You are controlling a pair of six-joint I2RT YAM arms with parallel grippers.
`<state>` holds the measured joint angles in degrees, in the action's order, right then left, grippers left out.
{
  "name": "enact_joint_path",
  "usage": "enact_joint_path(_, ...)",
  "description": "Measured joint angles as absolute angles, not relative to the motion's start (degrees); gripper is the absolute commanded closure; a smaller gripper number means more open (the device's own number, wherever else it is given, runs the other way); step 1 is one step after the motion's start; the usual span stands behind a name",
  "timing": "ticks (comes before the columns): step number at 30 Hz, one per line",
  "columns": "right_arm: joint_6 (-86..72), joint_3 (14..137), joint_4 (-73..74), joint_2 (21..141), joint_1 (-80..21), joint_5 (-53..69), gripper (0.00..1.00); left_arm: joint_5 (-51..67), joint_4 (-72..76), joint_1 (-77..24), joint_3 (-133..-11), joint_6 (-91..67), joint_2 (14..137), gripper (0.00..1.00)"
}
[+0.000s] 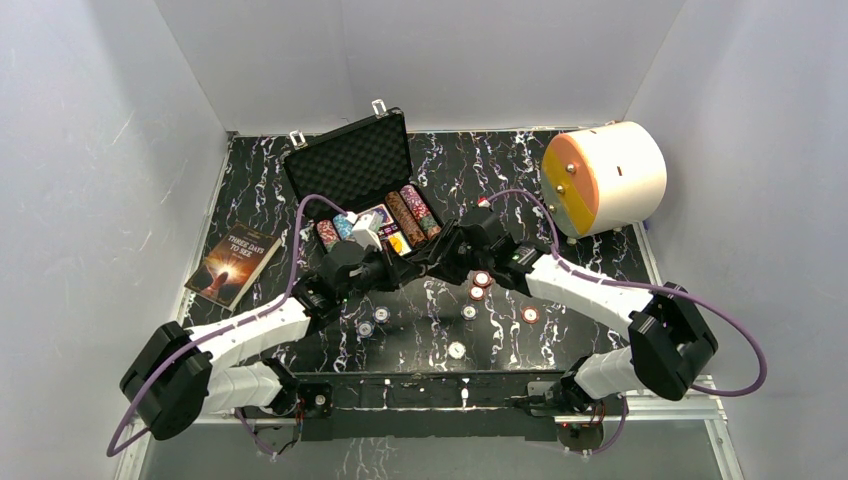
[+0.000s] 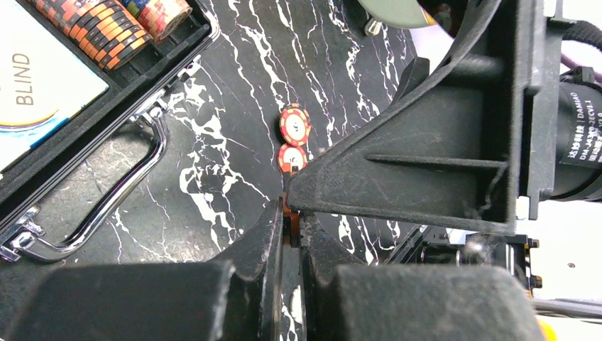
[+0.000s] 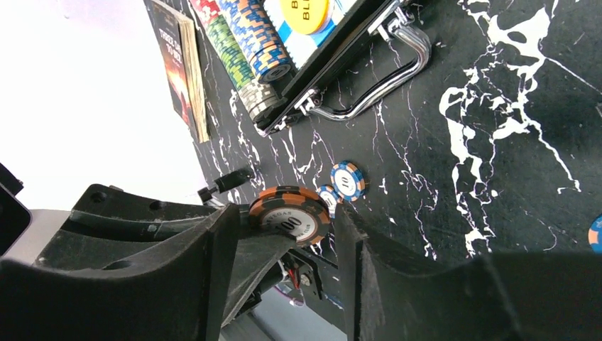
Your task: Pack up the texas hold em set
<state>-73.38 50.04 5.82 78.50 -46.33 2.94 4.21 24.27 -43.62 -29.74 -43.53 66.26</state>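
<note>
- Top external view is showing the open case point(image 1: 350, 172) lying just beyond both arms.
- Before it, the left gripper point(image 2: 289, 238) is pinching the orange chip point(image 2: 289, 217) edge-on.
- Facing it, the right gripper point(image 3: 287, 238) is straddling that chip, jaws wide, not clamping — my judgement.
- Its chrome handle point(image 2: 121, 192) is lying between chip and tray.
- Two loose chips point(image 2: 294, 124) are resting nearby.

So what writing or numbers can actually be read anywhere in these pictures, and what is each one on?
"THREE DAYS TO SEE": on the cover of the book.
"BLIND": on the white card.
"100": on the orange chip; its smaller lettering is blurred.
"10": on the blue-and-white chip.
"DAMIAO": on the motor label; its other lines are too small to read.
The lettering on the yellow disc is partly cut off, but "BLIND" can be made out.
</note>
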Motion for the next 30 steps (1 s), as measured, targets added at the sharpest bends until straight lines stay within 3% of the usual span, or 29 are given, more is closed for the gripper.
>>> enact_joint_path(4, -70.35, 50.04, 5.43, 77.97, -44.88, 3.81, 0.24, 3.84, 22.31, -43.62, -30.02, -42.59, 66.24, 1.0)
enact_joint_path(12, -58.22, 50.11, 7.03, 66.17, -37.39, 0.78, 0.24, 3.14, 8.38, -42.54, -39.59, -32.88, 68.38, 1.0)
enact_joint_path(20, -50.15, 48.03, 12.47, 62.13, -37.15, -3.33, 0.24, 9.5, -1.93, -35.7, -55.51, -14.76, 81.1, 1.0)
enact_joint_path(30, -46.72, 44.29, 15.25, 57.76, -37.15, -5.06, 0.24, 17.23, -12.03, -34.54, -71.92, 0.58, 98.98, 1.0)
